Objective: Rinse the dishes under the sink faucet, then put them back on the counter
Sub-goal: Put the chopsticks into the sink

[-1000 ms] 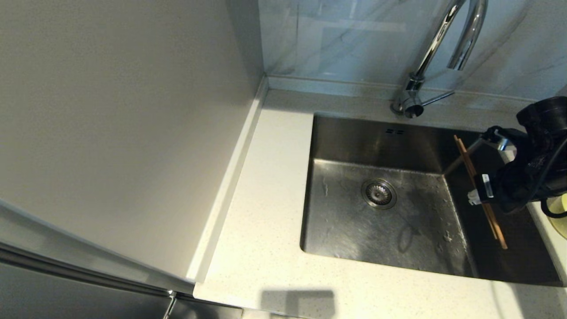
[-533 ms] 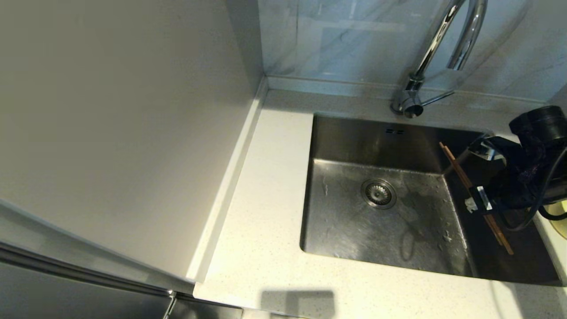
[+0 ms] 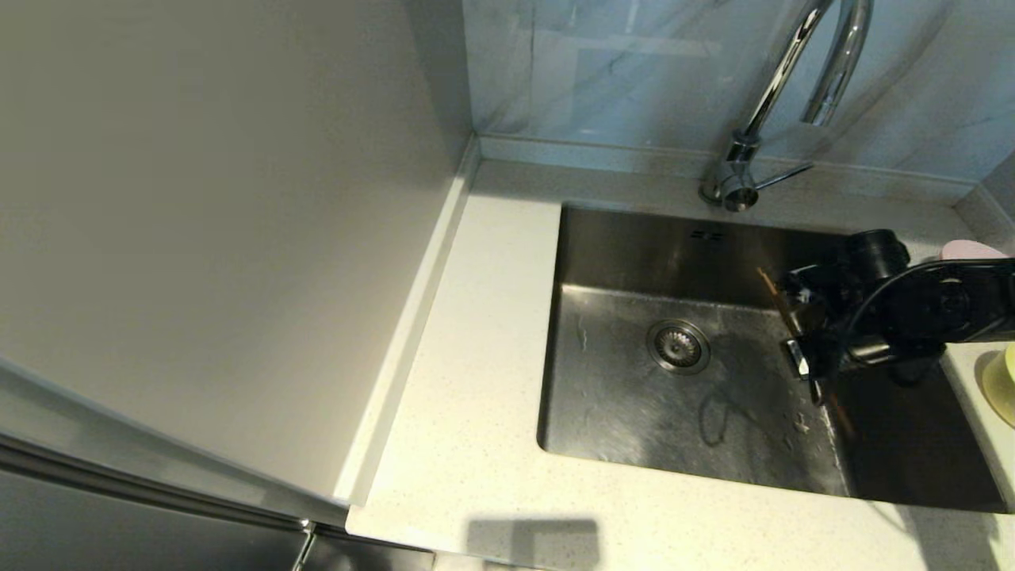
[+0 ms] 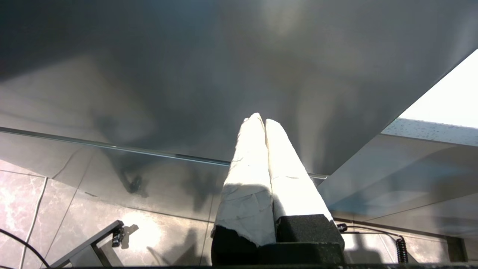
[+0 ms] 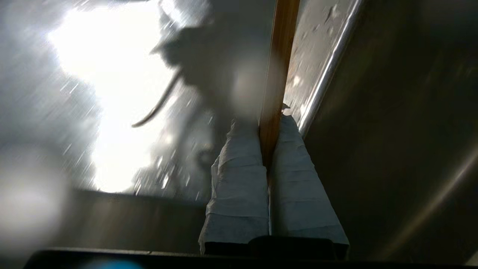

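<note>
Two arms belong to this robot, and only the right one is at work. Nearest to the robot is the front strip of the counter, an off-white speckled worktop that runs along the front and the left side of the sink. The sink is a square steel basin with a round drain strainer in its floor. Over the right part of the basin the right gripper reaches in from the right side, and its jaws are pressed together on the chopsticks. In the right wrist view the brown wood of the chopsticks stands between the two white-wrapped fingers and sticks out beyond their tips, above the wet metal of the basin. At the right edge of the head view, on the counter just beside the sink, a part of the yellow-green bowl is visible, and a little farther back a part of the pale pink bowl shows behind the black arm. Farther still, behind the back rim of the sink, stands the chrome faucet with its thin side lever. The left gripper is parked away from the sink with its white-wrapped fingers closed against each other, holding nothing, in front of a plain grey panel.
</note>
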`<state>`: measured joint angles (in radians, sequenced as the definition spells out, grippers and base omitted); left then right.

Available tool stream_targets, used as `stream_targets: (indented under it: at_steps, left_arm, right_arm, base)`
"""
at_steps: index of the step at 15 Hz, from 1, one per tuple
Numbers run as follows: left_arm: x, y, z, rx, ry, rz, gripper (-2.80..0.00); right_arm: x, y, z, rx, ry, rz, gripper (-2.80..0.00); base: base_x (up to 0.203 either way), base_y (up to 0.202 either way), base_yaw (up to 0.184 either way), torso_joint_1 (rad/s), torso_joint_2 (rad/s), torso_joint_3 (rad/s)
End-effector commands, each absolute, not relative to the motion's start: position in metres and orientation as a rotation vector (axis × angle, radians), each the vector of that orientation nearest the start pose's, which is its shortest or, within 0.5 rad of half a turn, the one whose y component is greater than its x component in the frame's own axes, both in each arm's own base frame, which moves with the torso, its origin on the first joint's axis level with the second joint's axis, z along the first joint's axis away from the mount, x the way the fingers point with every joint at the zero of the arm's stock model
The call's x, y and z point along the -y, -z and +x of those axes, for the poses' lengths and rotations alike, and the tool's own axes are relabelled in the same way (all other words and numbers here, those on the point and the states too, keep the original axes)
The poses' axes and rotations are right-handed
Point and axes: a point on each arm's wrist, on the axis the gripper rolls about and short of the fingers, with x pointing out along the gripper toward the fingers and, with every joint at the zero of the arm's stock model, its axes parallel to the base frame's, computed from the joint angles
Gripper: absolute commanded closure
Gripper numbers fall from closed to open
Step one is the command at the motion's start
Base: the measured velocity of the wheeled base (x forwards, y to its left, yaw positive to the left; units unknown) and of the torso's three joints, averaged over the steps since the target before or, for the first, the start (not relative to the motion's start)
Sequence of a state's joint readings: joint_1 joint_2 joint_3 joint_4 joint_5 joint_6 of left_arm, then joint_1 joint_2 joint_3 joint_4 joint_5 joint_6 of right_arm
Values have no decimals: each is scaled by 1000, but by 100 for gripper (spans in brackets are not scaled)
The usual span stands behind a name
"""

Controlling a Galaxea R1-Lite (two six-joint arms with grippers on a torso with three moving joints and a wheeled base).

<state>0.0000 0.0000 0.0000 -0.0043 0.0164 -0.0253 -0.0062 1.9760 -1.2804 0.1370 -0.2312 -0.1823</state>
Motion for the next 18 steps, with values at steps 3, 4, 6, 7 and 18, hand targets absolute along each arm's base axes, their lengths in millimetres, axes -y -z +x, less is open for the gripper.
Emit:
stream_targets:
  at_steps: [3, 4, 6, 7, 18]
  left_arm:
    - [0, -76, -23, 8, -17, -26, 0]
    - [0, -76, -23, 8, -17, -26, 0]
    - [0, -76, -23, 8, -17, -26, 0]
    - [0, -76, -23, 8, -17, -26, 0]
    - [0, -76, -23, 8, -17, -26, 0]
  right_arm:
    - [11, -85, 407, -935, 303, -318, 0]
    - [11, -79, 410, -942, 312, -321, 0]
    - [11, -73, 418, -942, 314, -321, 0]
    - [11, -70, 421, -942, 314, -322, 0]
    - [9, -42, 443, -965, 324, -342, -280]
  base:
    - [0, 0, 0, 0, 0, 0]
    - [0, 0, 0, 0, 0, 0]
    - [0, 0, 0, 0, 0, 0]
    - [0, 0, 0, 0, 0, 0]
    - [0, 0, 0, 0, 0, 0]
